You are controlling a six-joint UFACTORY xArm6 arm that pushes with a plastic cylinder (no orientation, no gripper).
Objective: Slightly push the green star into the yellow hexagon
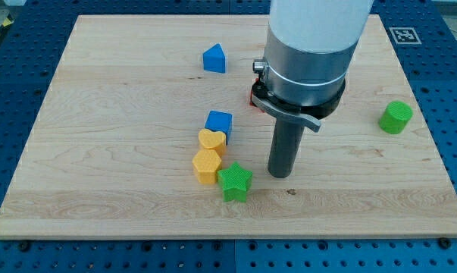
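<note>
Seven blocks show on the wooden board (99, 189). The green star (234, 183) lies near the view's bottom centre, touching the lower right side of the yellow hexagon (206, 166). A yellow heart (211, 140) sits just above the hexagon, touching it, and a blue cube (219, 123) touches the heart's upper right. A blue wedge-shaped block (214, 58) stands well apart toward the view's top. A green cylinder (395, 117) stands alone at the view's right. A red block (253, 96) is mostly hidden behind the arm; shape cannot be told. My tip (280, 174) rests just right of the star, apart from it. The rod carries no fingers; nothing is gripped.
</note>
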